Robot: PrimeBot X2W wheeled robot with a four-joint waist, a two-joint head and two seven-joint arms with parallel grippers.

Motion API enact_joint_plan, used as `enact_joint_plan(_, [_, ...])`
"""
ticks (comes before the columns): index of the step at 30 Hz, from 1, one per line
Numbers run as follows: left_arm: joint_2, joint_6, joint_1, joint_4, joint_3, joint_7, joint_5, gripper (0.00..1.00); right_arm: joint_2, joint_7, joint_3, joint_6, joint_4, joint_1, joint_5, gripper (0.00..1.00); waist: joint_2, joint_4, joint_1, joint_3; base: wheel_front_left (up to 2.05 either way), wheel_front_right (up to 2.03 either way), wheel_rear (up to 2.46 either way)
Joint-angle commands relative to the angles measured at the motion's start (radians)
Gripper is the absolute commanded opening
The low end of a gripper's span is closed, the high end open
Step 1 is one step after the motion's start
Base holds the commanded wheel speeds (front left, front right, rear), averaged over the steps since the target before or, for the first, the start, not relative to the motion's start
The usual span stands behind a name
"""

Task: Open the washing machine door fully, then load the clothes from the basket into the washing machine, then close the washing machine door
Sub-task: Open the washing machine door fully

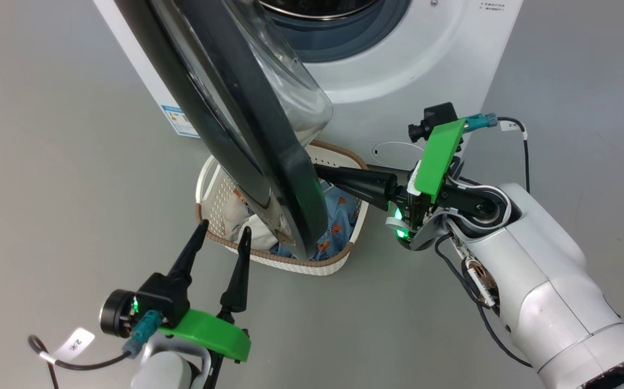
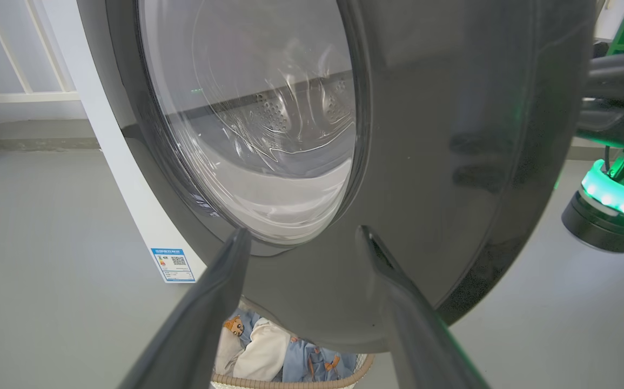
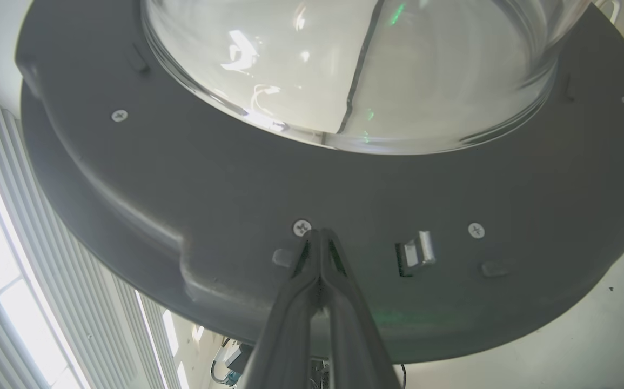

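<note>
Clothes in basket; left tool apart, right tool together by door

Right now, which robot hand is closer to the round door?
Right. The shut right hand touches the door on its inner side; the open left hand hovers just off its outer face.

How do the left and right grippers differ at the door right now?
Left gripper is open, fingers spread; right gripper is shut, fingers pressed together. Left gripper faces the washing machine door's glossy outer side; right gripper's tips sit at its inner side, beside a screw. Left gripper points up the head view; right gripper points across it, above the basket. Shared: neither holds anything; both have dark fingers and green mounts.
</note>
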Motion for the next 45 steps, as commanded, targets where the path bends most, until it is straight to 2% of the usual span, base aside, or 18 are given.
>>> enact_joint_plan(1, [0.019, 0.001, -0.004, -0.017, 0.031, -0.010, 0.010, 1.00, 0.040, -0.003, 0.010, 0.008, -0.042, 0.001, 0.018, 0.00, 0.0000, 0.000, 0.0001, 0.000, 0.00, 0.00, 0.00])
enact_joint_plan(10, [0.019, 0.004, -0.006, -0.022, 0.050, -0.010, 0.011, 1.00, 0.041, -0.025, 0.033, 0.008, -0.035, -0.002, 0.044, 0.00, 0.0000, -0.010, 0.0001, 0.006, 0.00, 0.00, 0.00])
enact_joint_plan(18, [0.019, 0.002, -0.001, -0.019, 0.069, -0.010, 0.021, 1.00, 0.015, -0.045, 0.005, 0.008, -0.056, 0.015, 0.055, 0.00, 0.0000, -0.034, 0.0001, -0.001, 0.00, 0.00, 0.00])
enact_joint_plan(27, [0.019, -0.001, 0.010, -0.015, 0.100, -0.010, 0.051, 1.00, -0.065, -0.098, -0.067, 0.008, -0.190, 0.094, 0.057, 0.00, 0.0000, -0.076, 0.0001, -0.012, 0.00, 0.00, 0.00])
enact_joint_plan(39, [0.019, -0.016, 0.029, -0.009, 0.159, -0.010, 0.079, 1.00, -0.167, -0.226, -0.111, 0.008, -0.395, 0.298, -0.043, 0.00, 0.0000, -0.140, 0.0001, -0.041, 0.00, 0.00, 0.00])
enact_joint_plan(40, [0.019, -0.018, 0.032, -0.008, 0.161, -0.010, 0.080, 1.00, -0.172, -0.242, -0.120, 0.008, -0.415, 0.320, -0.049, 0.35, 0.0000, -0.143, 0.0001, -0.046, 0.00, 0.00, 0.00])
enact_joint_plan(41, [0.019, -0.019, 0.035, -0.007, 0.164, -0.010, 0.082, 1.00, -0.179, -0.254, -0.126, 0.008, -0.433, 0.345, -0.056, 0.56, 0.0000, -0.147, 0.0001, -0.052, 0.00, 0.00, 0.00])
enact_joint_plan(42, [0.019, -0.020, 0.039, -0.006, 0.166, -0.010, 0.084, 1.00, -0.186, -0.272, -0.134, 0.008, -0.451, 0.370, -0.067, 0.98, 0.0000, -0.151, 0.0001, -0.057, 0.00, 0.00, 0.00])
enact_joint_plan(45, [0.019, -0.022, 0.047, -0.003, 0.172, -0.010, 0.087, 1.00, -0.194, -0.303, -0.149, 0.008, -0.486, 0.421, -0.079, 1.00, 0.0000, -0.158, 0.0001, -0.066, 0.00, 0.00, 0.00])
